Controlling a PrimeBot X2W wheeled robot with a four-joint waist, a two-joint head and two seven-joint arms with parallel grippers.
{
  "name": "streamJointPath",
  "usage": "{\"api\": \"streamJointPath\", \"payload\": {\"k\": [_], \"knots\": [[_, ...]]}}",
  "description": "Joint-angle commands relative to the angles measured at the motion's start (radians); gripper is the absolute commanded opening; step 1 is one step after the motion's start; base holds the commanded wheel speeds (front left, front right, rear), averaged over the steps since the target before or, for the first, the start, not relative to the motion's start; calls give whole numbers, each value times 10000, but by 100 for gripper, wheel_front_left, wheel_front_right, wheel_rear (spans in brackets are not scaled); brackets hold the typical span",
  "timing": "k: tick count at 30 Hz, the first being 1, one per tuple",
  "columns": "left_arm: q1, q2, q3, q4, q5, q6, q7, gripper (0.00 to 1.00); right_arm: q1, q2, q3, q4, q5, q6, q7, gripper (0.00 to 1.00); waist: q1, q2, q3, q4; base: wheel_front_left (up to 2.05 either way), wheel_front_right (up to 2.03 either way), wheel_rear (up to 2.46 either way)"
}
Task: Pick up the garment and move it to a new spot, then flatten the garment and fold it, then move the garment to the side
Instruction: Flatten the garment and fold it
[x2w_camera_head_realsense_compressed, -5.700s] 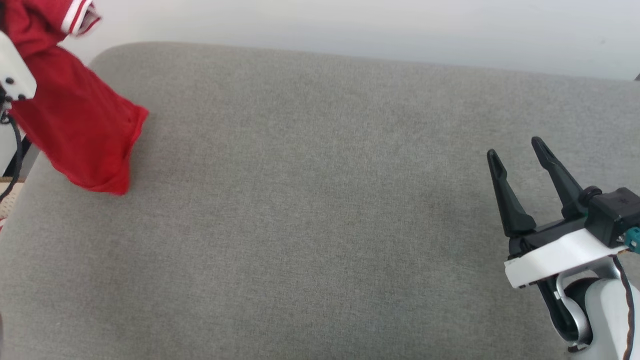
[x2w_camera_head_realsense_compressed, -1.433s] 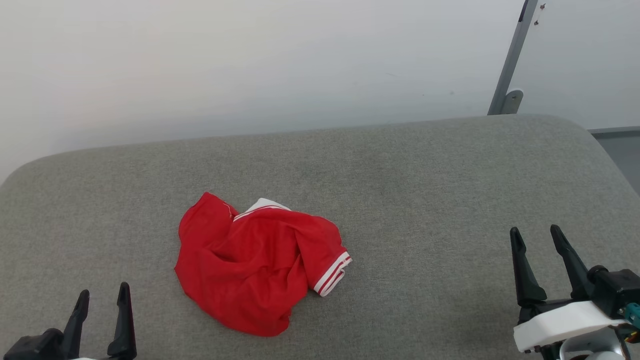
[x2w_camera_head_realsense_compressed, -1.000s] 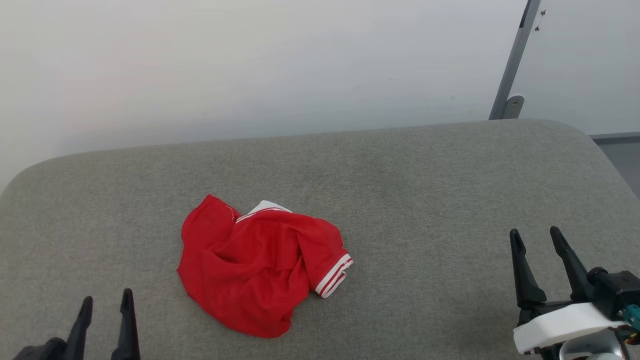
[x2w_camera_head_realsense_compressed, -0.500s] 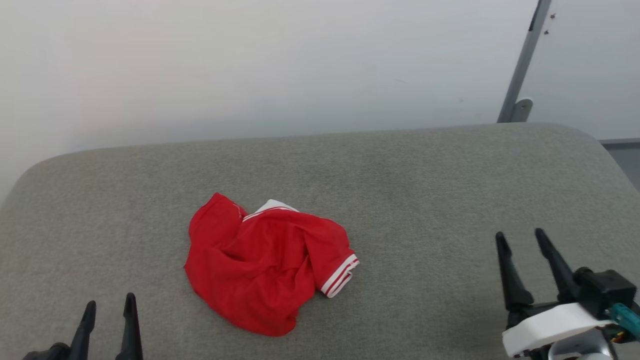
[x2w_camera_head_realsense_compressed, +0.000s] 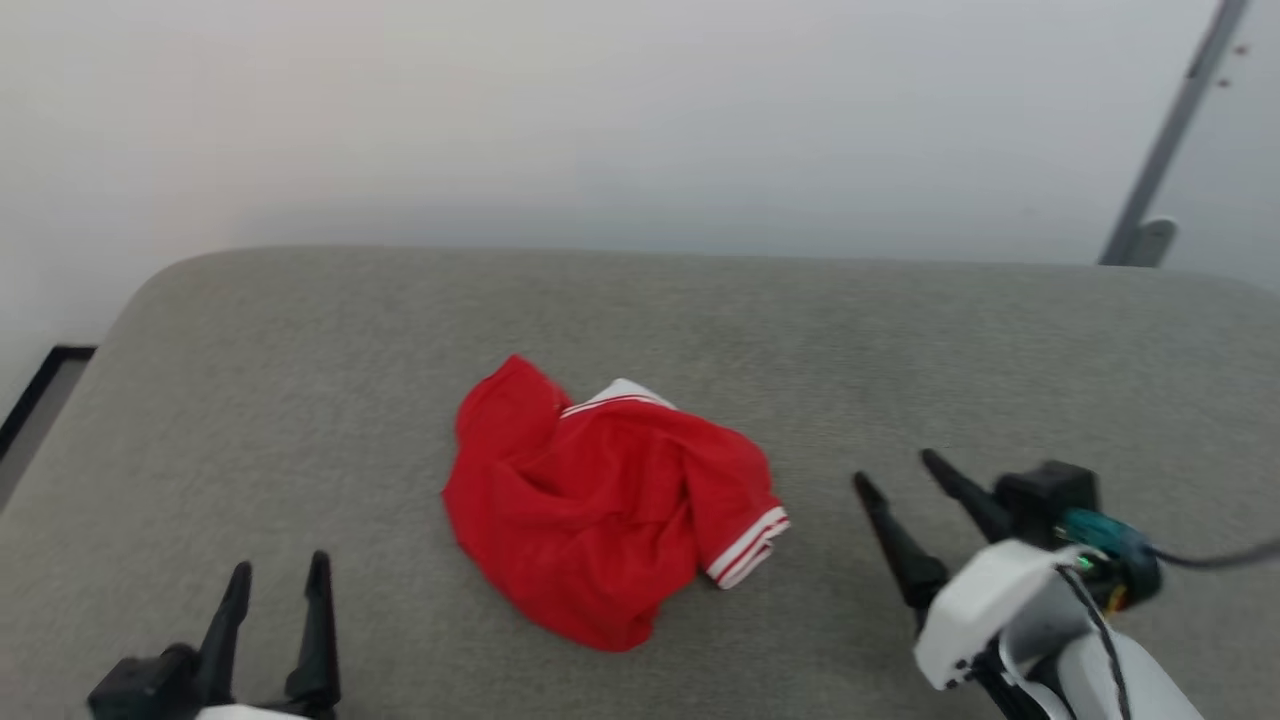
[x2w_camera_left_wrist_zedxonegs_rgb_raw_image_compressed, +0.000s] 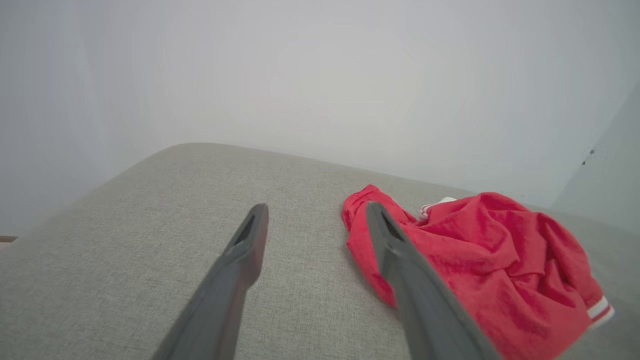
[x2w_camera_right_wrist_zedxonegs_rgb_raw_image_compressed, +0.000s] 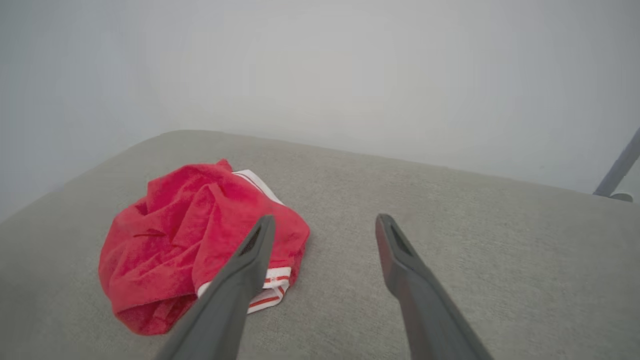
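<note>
The red garment (x2w_camera_head_realsense_compressed: 600, 500) lies crumpled in a heap on the grey cushioned surface (x2w_camera_head_realsense_compressed: 300, 400), with a striped sleeve trim at its right edge and a bit of white at the top. My left gripper (x2w_camera_head_realsense_compressed: 278, 572) stands open at the lower left, apart from the cloth. Off to the lower right, my right gripper (x2w_camera_head_realsense_compressed: 895, 472) is open, a short way from the striped trim. The left wrist view has the garment (x2w_camera_left_wrist_zedxonegs_rgb_raw_image_compressed: 475, 265) to the right of the left gripper (x2w_camera_left_wrist_zedxonegs_rgb_raw_image_compressed: 315, 210). In the right wrist view the garment (x2w_camera_right_wrist_zedxonegs_rgb_raw_image_compressed: 175, 240) lies left of the right gripper (x2w_camera_right_wrist_zedxonegs_rgb_raw_image_compressed: 325, 220).
A pale wall rises behind the cushion. A grey metal post (x2w_camera_head_realsense_compressed: 1170, 140) stands at the back right. The cushion's rounded left corner (x2w_camera_head_realsense_compressed: 150, 290) drops to a floor with a dark strip (x2w_camera_head_realsense_compressed: 40, 390).
The head camera has turned left, so the whole picture shifted right. The right gripper has come in leftward and tilted toward the garment. The garment lies as before.
</note>
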Motion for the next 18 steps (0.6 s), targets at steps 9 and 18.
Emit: {"api": "streamJointPath", "payload": {"k": [9,18], "knots": [[-832,-194,-564,108,181,-169,-52,100,-1891,-675,2078,1421,1132,1,1639,100,0,-1,683,1308,0,0,0],[-1610,-485,-974,250,84,-224,-52,100,-3649,-1179,4121,2803,1781,1,3028,100,0,-1,1548,2050,0,0,0]]}}
